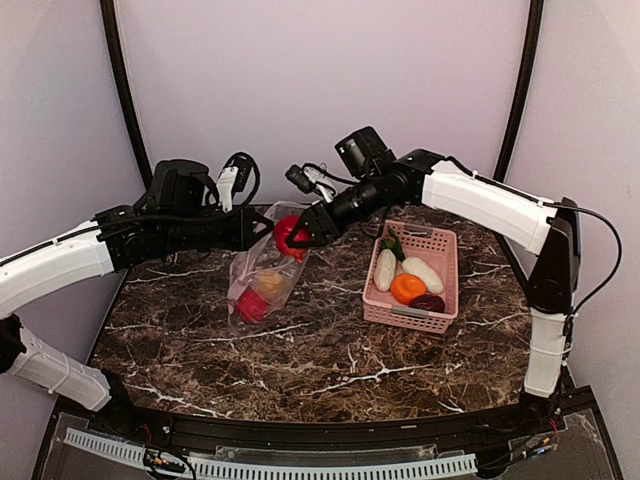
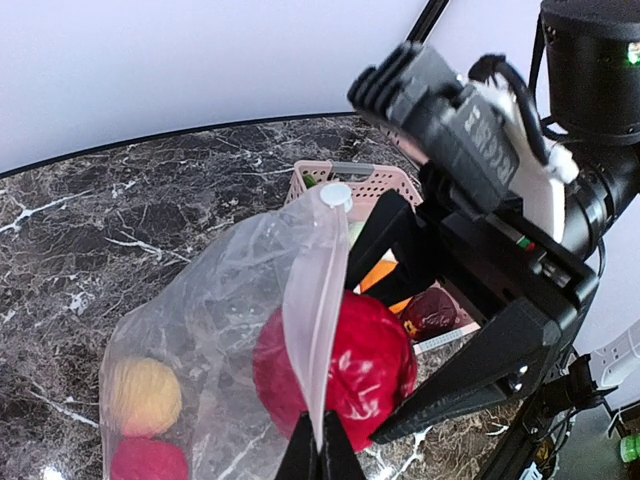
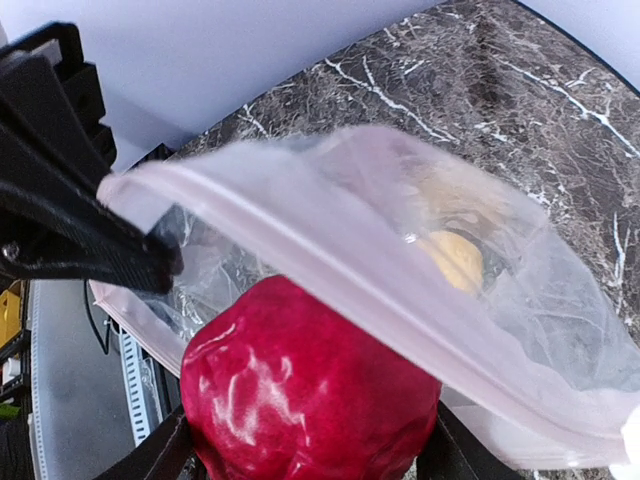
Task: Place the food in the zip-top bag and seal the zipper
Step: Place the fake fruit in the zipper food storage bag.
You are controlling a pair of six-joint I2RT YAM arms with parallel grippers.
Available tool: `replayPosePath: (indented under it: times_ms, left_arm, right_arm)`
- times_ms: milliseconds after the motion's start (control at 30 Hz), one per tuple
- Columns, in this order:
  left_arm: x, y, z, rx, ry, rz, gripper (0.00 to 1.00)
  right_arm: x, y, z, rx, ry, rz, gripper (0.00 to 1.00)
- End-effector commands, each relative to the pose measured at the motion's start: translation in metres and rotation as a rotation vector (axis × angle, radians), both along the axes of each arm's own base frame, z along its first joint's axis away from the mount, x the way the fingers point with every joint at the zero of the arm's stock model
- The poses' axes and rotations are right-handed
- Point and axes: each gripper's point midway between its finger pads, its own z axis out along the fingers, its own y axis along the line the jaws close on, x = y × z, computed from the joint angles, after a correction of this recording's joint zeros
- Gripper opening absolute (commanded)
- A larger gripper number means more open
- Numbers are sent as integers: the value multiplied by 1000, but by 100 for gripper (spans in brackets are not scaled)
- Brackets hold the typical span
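Zipper (image 2: pixel 315 320) of the zip-top bag (image 1: pixel 245 270) is pinched between the left fingers (image 2: pixel 300 456); the right fingers (image 2: pixel 455 390) clasp a red pomegranate (image 2: pixel 362 360) at the bag's mouth.

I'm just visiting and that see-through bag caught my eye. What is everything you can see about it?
The zip-top bag is clear, floppy plastic, its bottom resting on the marbled table and its mouth held up. The whitish zipper along the mouth is unsealed, and the left gripper pinches it. A yellow fruit and a red piece lie inside. The right gripper holds a red pomegranate at the opening.
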Motion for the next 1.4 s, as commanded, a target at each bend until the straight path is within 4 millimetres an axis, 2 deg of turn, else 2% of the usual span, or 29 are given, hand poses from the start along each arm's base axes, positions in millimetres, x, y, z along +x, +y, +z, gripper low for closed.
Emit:
replayPosePath:
  times_ms: [0,133,433,533,633,833,967,1167,1367]
  left_arm:
    - [-2,-7,-8,-19,33,-27,1]
    - [-3,-8,-8,-29,39,-28,1]
    - [0,0,5,-60,8,17,1]
    - [3,5,8,-64,-11,52,1]
    - [3,6,5,-63,-6,55,1]
    - [3,7,2,-57,-2,62,1]
    - [3,9,-1,-50,-1,65,1]
    - [3,13,-4,-37,-6,79,1]
    - [4,16,-4,-29,-12,93,1]
  right_arm:
    - [19,4,33,43,-50,-96,59]
    - [16,13,32,67,1,-74,64]
    - [11,27,18,49,24,-52,65]
    - [7,30,18,49,18,-38,78]
    - [3,29,23,50,-10,-23,86]
    - [-3,17,51,74,-111,0,89]
    - [-8,4,65,76,-195,11,98]
    - [-13,-5,86,100,-267,24,99]
    - [-3,0,76,69,-279,9,99]
